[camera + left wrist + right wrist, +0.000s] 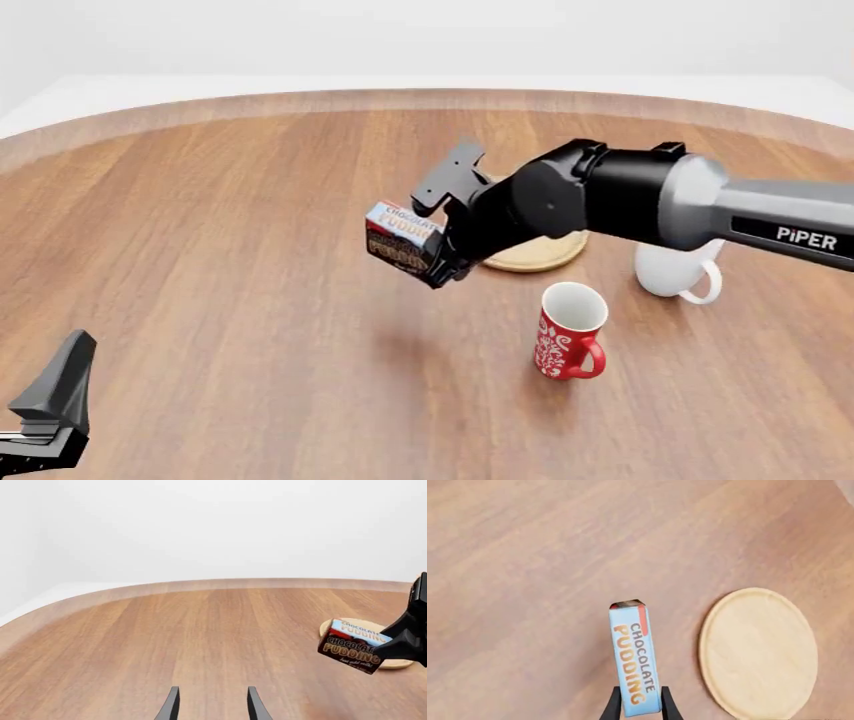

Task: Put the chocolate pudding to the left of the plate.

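The right gripper (639, 705) pinches the chocolate pudding (402, 240), a small box, in the air just left of the round, flat wooden plate (547, 255). The left gripper (212, 705) is open wide.

- plate (550, 255): mostly behind right arm in front view, only near edge shows
- white mug (674, 272): top hidden by same arm
- left gripper (212, 704): only fingertips in frame, wrist view
- plate in right wrist view cut by bottom edge
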Action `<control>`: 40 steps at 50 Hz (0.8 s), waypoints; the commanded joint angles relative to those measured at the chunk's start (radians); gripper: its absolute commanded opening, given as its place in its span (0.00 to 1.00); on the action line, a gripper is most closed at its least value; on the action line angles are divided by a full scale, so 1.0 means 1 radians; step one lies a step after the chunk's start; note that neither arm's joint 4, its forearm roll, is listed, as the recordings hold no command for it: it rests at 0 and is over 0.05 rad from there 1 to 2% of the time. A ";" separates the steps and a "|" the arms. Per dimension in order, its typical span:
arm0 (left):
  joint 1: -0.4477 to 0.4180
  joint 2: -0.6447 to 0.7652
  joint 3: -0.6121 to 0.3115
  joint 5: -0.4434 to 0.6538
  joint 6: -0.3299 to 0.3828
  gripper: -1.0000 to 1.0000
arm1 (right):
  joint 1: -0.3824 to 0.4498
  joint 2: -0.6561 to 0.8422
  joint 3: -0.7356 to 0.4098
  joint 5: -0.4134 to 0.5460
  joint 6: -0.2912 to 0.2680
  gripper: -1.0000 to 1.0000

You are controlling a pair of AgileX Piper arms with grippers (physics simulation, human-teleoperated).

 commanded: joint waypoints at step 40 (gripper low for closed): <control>0.000 0.000 0.000 0.000 0.000 1.00 | -0.141 0.571 -0.945 0.326 -0.082 0.00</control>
